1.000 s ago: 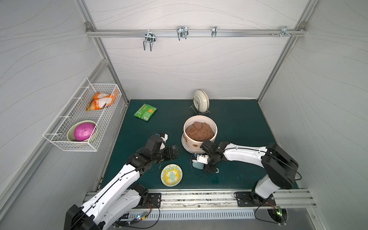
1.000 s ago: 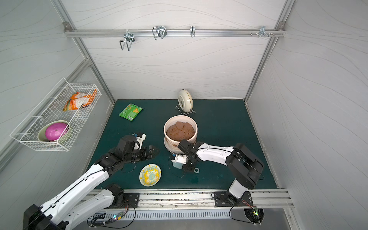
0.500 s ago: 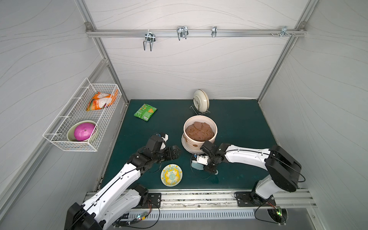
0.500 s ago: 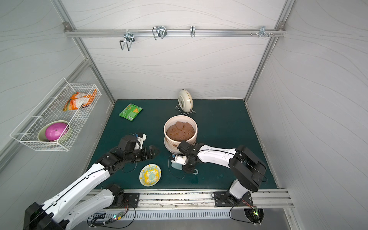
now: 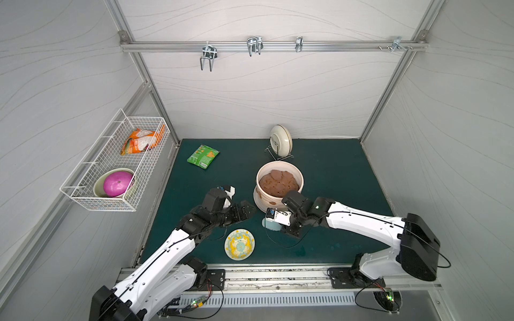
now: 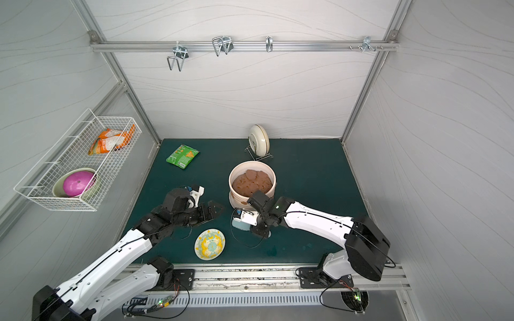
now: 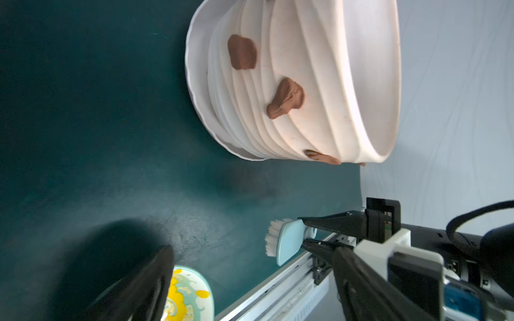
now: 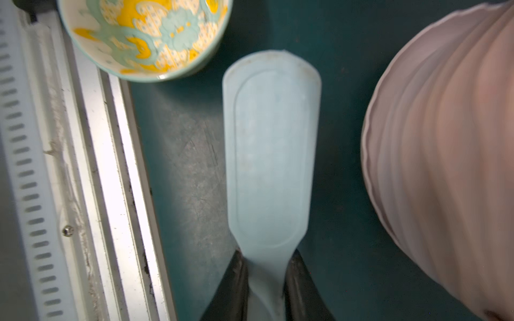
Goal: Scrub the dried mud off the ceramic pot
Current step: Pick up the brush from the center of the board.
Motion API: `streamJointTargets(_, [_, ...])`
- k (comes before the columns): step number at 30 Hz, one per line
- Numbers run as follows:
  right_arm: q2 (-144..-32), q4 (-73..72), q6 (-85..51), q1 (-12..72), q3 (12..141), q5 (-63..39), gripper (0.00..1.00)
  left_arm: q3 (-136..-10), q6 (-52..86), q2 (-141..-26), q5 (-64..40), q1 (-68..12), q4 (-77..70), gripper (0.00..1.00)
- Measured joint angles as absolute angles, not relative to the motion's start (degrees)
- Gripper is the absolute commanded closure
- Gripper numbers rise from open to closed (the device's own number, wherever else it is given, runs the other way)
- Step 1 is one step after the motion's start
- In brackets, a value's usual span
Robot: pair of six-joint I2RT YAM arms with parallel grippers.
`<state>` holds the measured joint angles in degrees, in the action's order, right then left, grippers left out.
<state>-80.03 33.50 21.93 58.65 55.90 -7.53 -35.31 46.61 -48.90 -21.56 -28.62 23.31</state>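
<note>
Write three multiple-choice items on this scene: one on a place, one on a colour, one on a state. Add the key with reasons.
1. Where does the green packet lie?
A in the pot; B on the green mat; C on the yellow plate.
2. What colour is the back of the brush?
A red; B black; C pale blue.
3. How is the right gripper?
A shut on the brush handle; B open and empty; C out of view.
Key: 1 B, it lies flat on bare mat; 2 C, the right wrist view shows it pale blue; 3 A, both fingers press the handle.
</note>
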Motion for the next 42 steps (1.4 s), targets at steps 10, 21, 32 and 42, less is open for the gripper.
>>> streamJointTargets(10, [-79.5,36.1,23.8,59.2,66.6,-6.6,0.88,-35.3,55.0,-50.5,-26.0,-32.7,16.9,0.22])
streamJointTargets(21, [-80.8,36.7,25.4,59.8,69.5,-6.0,0.87,-35.8,59.0,-51.7,-28.0,-33.1,11.6,0.57])
streamJointTargets(32, [-81.3,36.4,25.5,60.0,69.5,-6.5,0.8,-35.8,60.5,-52.6,-29.2,-33.1,8.5,0.79])
streamJointTargets(42, [-80.7,29.8,24.9,59.6,65.9,-7.6,0.26,-35.8,61.6,-52.6,-29.5,-33.1,4.9,0.77])
